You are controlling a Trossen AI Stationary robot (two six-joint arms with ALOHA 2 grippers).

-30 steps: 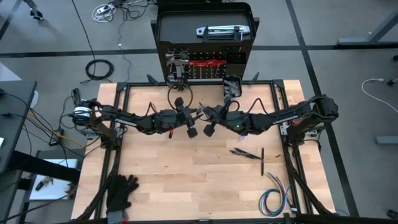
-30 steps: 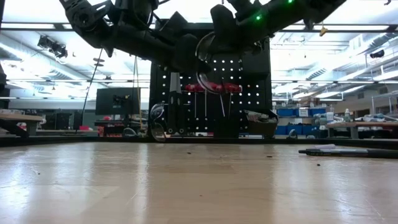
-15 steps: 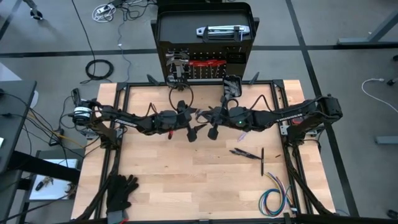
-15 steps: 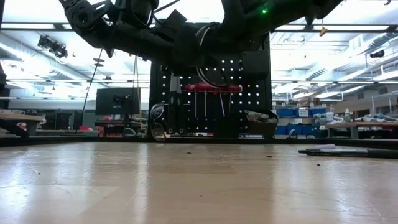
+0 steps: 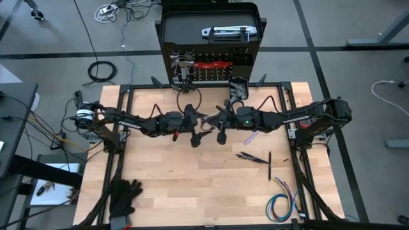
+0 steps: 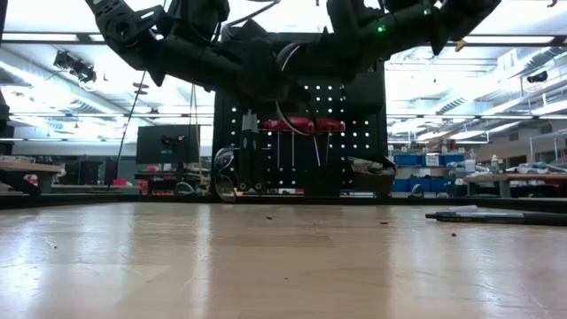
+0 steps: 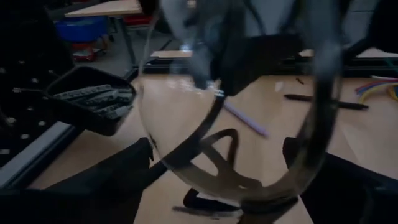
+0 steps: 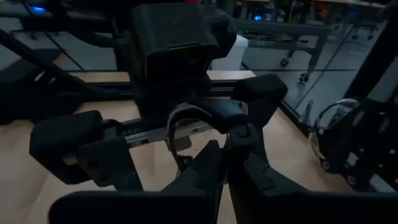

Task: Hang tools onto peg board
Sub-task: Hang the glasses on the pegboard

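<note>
A pair of clear safety glasses with a dark frame [image 7: 236, 149] hangs above the table's middle, between my two grippers. My right gripper [image 8: 229, 146] comes from the table's right and is shut on them. My left gripper [image 5: 202, 121] faces it from the left. It is open, with a finger [image 7: 118, 171] on either side of the glasses. I cannot tell whether they touch. The peg board [image 5: 211, 67] stands upright at the far edge. Red-handled tools [image 6: 301, 126] hang on it, and a small black bin [image 7: 93, 102] sits at its foot. My right gripper pinches a thin dark curved piece of the glasses' frame [image 8: 186, 121] between its two fingertips. The fingers lie about level and come from the table's right. The glasses are lifted clear of the table, and their clear lens [image 7: 186, 124] reaches out toward my left gripper.
Dark pens or drivers [image 5: 252, 157] and a thin rod [image 5: 270, 165] lie on the table's right half, with a purple pen [image 5: 250, 136] beside them. A coloured wire bundle [image 5: 281, 204] is at the near right corner and black gloves [image 5: 124, 195] at the near left.
My left gripper's fingers have spread apart while the hand stayed in place and its wrist rolled. My right wrist has swung about, with its forearm moving toward the far edge. The glasses stay above the table's middle.
</note>
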